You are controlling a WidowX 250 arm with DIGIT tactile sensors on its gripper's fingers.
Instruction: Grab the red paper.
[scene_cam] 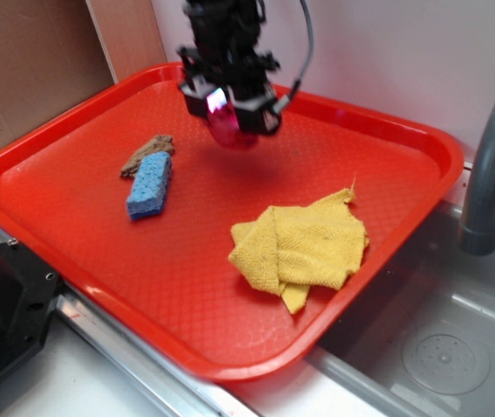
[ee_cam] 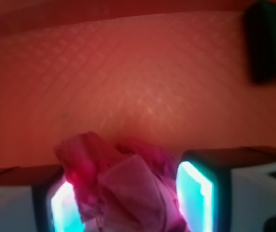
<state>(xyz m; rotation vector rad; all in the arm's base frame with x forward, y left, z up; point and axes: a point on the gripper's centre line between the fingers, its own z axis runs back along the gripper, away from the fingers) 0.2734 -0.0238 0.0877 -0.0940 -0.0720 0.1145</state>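
the red paper is seen clamped between the jaws of the gripper, lifted clear above the back part of the red tray. in the wrist view the crumpled wad is pressed between two glowing fingers, the tray's textured floor visible beneath. a blue sponge is laid flat on the tray's left side, a brown scrap touching its far end. a folded yellow cloth is placed toward the right edge. a black block is seen blurred at the wrist view's upper right. a grey faucet is noted over the sink.
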